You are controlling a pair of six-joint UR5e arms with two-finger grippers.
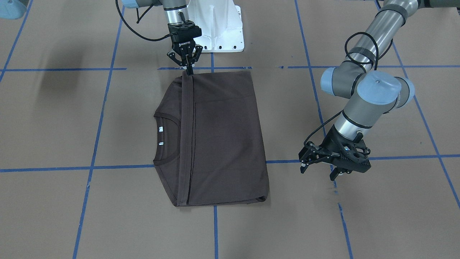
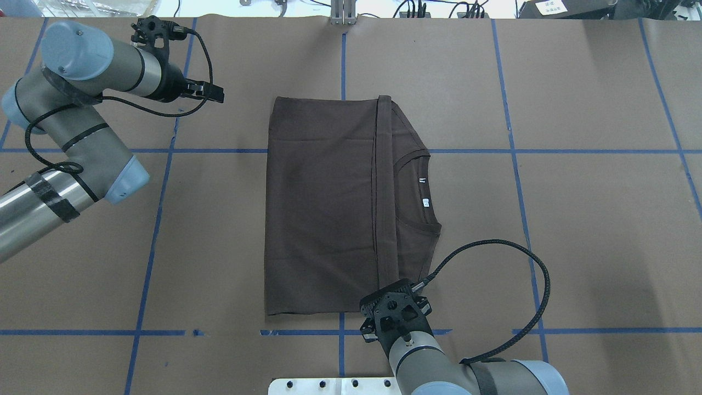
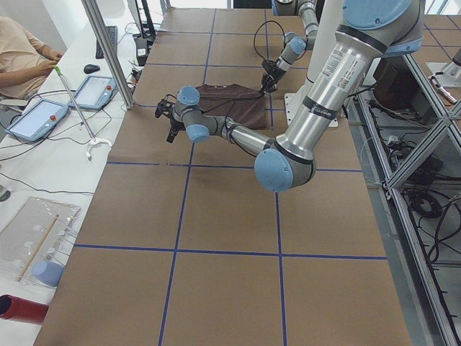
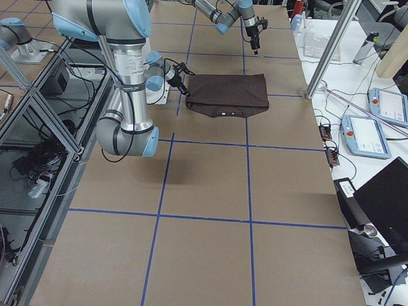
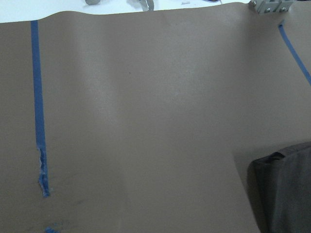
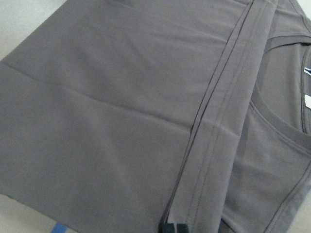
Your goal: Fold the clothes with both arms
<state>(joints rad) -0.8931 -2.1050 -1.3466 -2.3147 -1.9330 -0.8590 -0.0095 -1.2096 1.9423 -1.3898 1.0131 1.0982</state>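
The T-shirt [image 1: 222,136] is soft brown cloth. It is matt and does not shine. Its collar [image 6: 279,125] is ribbed, with tiny lines in it. Its hem [image 6: 226,111] has neat rows of stitches.

The table [image 1: 54,118] is covered in dull brown paper. The lines [image 1: 118,167] on it are blue tape, torn and rough in spots.

The left arm [image 1: 366,108] and right arm [image 1: 175,16] are smooth grey metal that shines a little. Their pale blue caps look like smooth plastic. The left gripper [image 1: 318,172] and right gripper [image 1: 189,72] are black and matt. One black cable [image 2: 496,241] looks woven and bumpy. The base [image 1: 222,25] is smooth white painted metal.
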